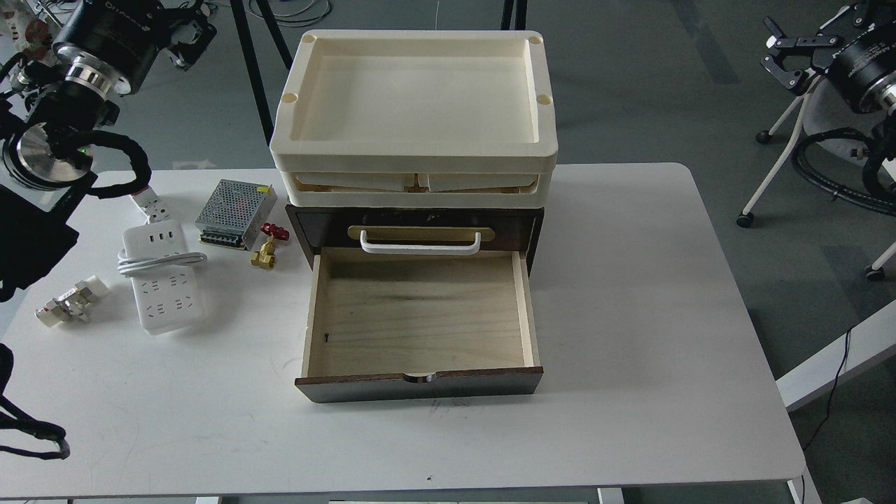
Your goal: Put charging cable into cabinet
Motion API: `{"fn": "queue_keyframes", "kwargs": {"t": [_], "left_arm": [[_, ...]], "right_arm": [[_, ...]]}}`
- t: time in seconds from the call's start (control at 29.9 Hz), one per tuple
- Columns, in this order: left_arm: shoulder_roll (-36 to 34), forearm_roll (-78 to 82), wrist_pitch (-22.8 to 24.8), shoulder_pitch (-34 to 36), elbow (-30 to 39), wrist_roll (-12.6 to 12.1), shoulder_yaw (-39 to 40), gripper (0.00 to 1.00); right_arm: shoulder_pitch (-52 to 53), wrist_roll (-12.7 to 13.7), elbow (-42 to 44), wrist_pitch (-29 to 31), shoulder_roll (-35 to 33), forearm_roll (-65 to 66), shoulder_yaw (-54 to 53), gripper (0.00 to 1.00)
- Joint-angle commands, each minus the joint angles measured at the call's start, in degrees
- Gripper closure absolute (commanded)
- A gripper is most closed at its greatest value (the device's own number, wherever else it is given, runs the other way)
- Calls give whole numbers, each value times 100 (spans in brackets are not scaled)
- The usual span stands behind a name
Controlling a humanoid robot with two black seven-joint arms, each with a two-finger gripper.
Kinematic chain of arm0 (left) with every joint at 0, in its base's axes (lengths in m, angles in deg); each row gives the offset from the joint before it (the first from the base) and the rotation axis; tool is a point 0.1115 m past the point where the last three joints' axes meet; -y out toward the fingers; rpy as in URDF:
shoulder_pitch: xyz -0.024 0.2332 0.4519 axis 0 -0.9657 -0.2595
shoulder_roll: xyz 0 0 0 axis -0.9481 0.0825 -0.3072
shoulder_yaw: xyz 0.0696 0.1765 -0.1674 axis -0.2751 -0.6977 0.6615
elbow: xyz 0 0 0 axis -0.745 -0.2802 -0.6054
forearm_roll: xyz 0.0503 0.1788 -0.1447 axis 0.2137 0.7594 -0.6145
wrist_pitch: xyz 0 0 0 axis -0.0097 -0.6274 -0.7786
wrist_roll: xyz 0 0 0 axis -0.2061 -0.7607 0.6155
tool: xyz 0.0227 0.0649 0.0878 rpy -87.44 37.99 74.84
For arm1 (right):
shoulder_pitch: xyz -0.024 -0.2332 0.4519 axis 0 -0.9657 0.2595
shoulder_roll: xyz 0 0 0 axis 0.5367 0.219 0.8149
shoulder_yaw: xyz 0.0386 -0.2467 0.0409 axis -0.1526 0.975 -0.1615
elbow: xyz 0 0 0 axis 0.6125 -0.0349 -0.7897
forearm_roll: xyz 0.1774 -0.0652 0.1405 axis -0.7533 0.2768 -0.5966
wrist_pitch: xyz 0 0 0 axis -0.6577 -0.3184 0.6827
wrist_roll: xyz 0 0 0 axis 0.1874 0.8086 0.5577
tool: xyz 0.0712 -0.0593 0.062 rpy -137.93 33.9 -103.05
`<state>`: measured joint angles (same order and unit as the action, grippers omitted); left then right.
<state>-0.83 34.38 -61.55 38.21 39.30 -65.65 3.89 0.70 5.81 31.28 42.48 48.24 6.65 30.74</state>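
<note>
The charging cable (162, 283), a white power strip with its thick cord looped across it, lies flat on the white table (630, 336) at the left. To its right stands the dark brown cabinet (418, 234). Its lower drawer (420, 318) is pulled out toward me, and the pale wood inside holds nothing. The upper drawer, with a white bar handle (420, 243), is closed. My left gripper (185, 31) hangs dark at the top left, high above and behind the strip. My right gripper (778, 54) is raised at the top right, off the table, with its fingers apart.
Cream plastic trays (413, 105) are stacked on the cabinet. A silver perforated box (234, 212) and a brass valve with a red handle (267, 246) lie between strip and cabinet. A small white plug piece (70, 301) sits left of the strip. Chair legs (770, 168) stand beyond the right table edge.
</note>
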Motion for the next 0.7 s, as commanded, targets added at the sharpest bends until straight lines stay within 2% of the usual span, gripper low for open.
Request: {"fn": "queue_keyframes", "kwargs": {"t": [0.0,0.13,0.27,0.33,0.37,0.4,0.5,0.54,0.57,0.67], "left_arm": [[-5,-12,0,2,-199,-41,4,0],[-23,-46,0,72,-523,-86,21,0],[239,-187,0,46,-1884,-24,249,0],[635,-231,0,81,-2063,11,355,0],[749,-240,0,64,-2054,107,451,0],[768,-240,0,38,-2054,308,574,0],[725,-240,0,-15,-2054,1168,890,0],[663,-266,0,-33,-2054,1354,996,0],[558,-336,0,-76,-2045,1504,1153,0],[224,-469,0,-129,-1774,1510,1567,0]], "right_arm": [[-6,-8,-1,0,40,1,-15,0],[-24,-16,8,0,-4,-7,-33,0],[-24,-25,8,0,-30,-7,-33,0],[-24,-34,8,0,-39,-16,-41,0],[-24,-34,8,0,-39,-16,-50,0],[-24,-43,8,0,-39,-16,-85,0],[-41,-34,8,0,-39,-16,-164,0],[-41,-34,8,0,-48,-16,-164,0],[-41,-43,8,0,-56,-16,-164,0],[-50,-43,8,0,-170,-25,-199,0]]}}
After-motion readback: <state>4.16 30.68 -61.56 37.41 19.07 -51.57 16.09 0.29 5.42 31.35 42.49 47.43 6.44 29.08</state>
